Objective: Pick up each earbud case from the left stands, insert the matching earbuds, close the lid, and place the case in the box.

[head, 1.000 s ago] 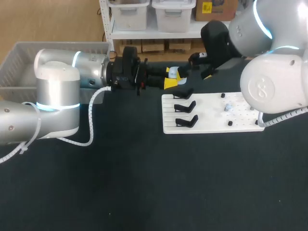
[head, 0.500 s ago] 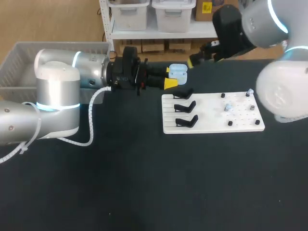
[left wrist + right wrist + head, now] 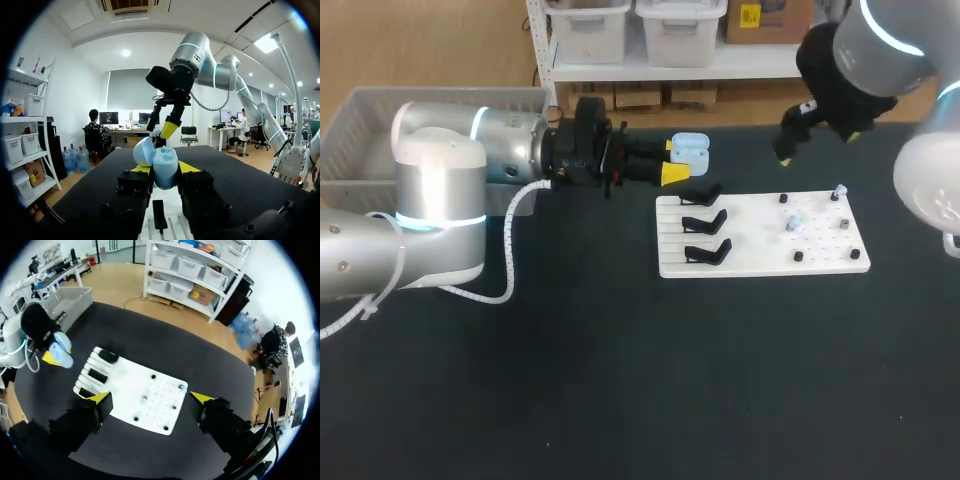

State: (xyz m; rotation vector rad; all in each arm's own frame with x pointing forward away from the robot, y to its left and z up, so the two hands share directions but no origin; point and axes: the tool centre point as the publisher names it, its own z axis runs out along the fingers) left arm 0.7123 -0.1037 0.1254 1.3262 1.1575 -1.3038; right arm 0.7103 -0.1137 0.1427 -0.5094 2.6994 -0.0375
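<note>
Beside the white board (image 3: 820, 255), left fingers (image 3: 186, 167) pinch the earbud case (image 3: 691, 149), lid seemingly open; right fingers (image 3: 101, 398) spread well clear of it.

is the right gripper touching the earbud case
Apart. The head view shows the right gripper well clear of the earbud case, with bare table between them.

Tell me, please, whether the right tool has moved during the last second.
Yes. The right tool has drawn rightward, away from the earbud case, and now hangs beyond the white board's far edge.
</note>
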